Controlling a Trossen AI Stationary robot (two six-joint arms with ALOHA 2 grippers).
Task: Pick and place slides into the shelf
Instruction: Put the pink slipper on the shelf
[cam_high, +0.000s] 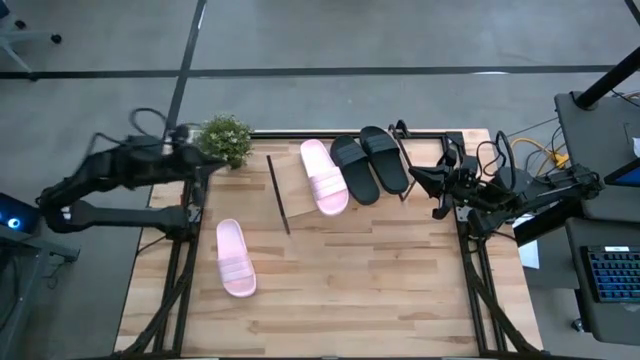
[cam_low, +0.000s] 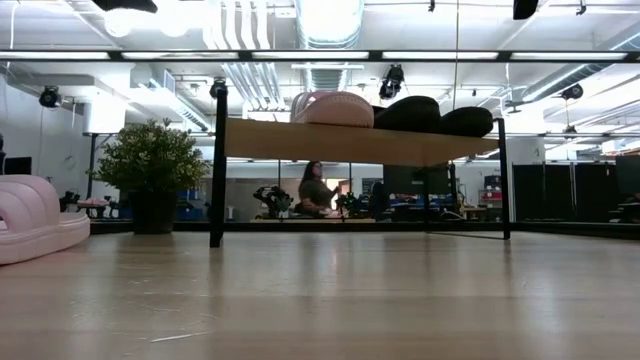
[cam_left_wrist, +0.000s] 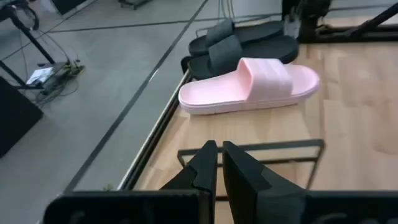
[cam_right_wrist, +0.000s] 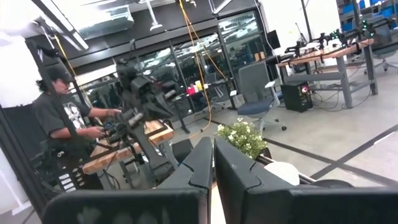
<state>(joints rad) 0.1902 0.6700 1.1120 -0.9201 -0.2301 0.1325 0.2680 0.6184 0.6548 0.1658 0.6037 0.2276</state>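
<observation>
Count: four slides. Three on the shelf (cam_high: 300, 195): one pink slide (cam_high: 324, 176) toward the shelf's middle, then two black slides (cam_high: 354, 168) (cam_high: 385, 157) side by side at its right end, touching or nearly so. Fourth, a second pink slide (cam_high: 236, 257), lies alone on the tabletop (cam_high: 380, 290) in front of the shelf's left end, well apart from the rest.

One potted plant (cam_high: 224, 138) at the table's far left corner.

Left gripper (cam_left_wrist: 219, 163) moving beside the plant, behind the shelf's left end, fingers pressed together, holding nothing. Right gripper (cam_right_wrist: 212, 159) off the shelf's right end near the table edge, fingers likewise closed and empty.

Low view: shelf board seen edge-on; only the humps of three slides show above it. Loose pink slide cut off by the left border. A person sits in the room behind; another stands at a bench in the right wrist view
</observation>
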